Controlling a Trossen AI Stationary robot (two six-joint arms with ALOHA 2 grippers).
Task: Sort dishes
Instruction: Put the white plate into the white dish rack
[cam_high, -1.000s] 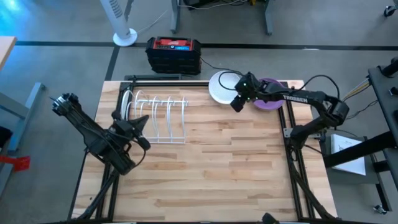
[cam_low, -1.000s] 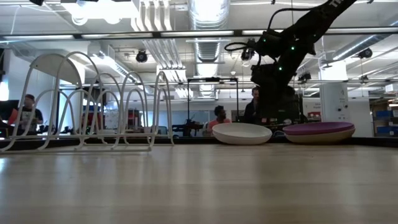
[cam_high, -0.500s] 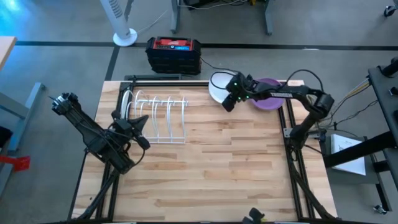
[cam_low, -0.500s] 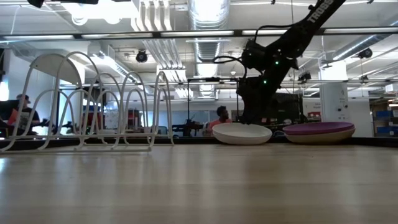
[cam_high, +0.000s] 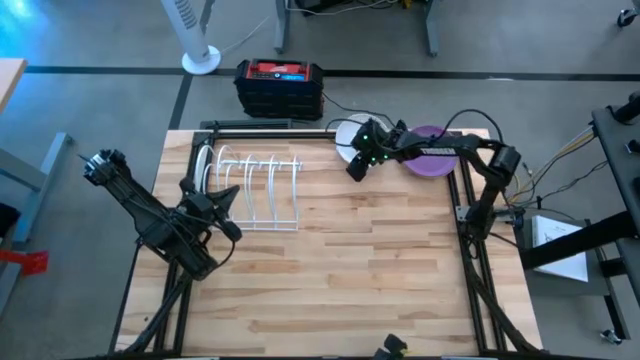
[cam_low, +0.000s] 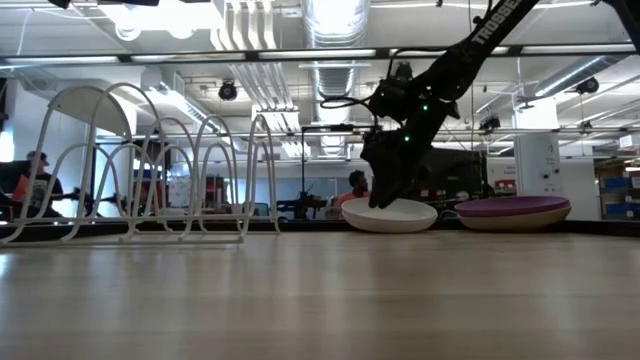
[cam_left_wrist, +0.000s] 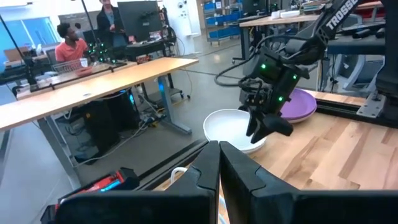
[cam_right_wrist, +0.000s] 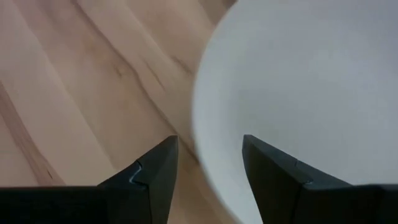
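Right jaws: wide apart, one finger on each side of the white dish's rim, not squeezed on it
Left jaws: pressed together, holding nothing
Right gripper (cam_high: 357, 170): down at the near rim of the white dish, close to the far edge of the table; it reaches in from the right side, with small green lights on its wrist
Right fingers (cam_right_wrist: 152, 177): dark, and the rim of the white dish sits in the gap between them
Left gripper (cam_high: 232, 192): waits by the left edge of the table, just beside the wire rack
White dish (cam_high: 343, 133): round and shallow, flat on the table at the far edge, near the middle; the right arm covers part of it from above
Purple dish (cam_high: 432, 164): round, flat on the table at the far edge, near the far right corner, just beside the white dish
Wire rack (cam_high: 252, 186): white, with tall loops, stands on the left half of the table; whether anything sits in its slots is hard to tell
Table (cam_high: 340, 270): light wood boards, with a black frame along its sides
Black and red box (cam_high: 279, 85): on the floor past the far edge of the table
People (cam_left_wrist: 69, 42): in the room far behind, by the desks
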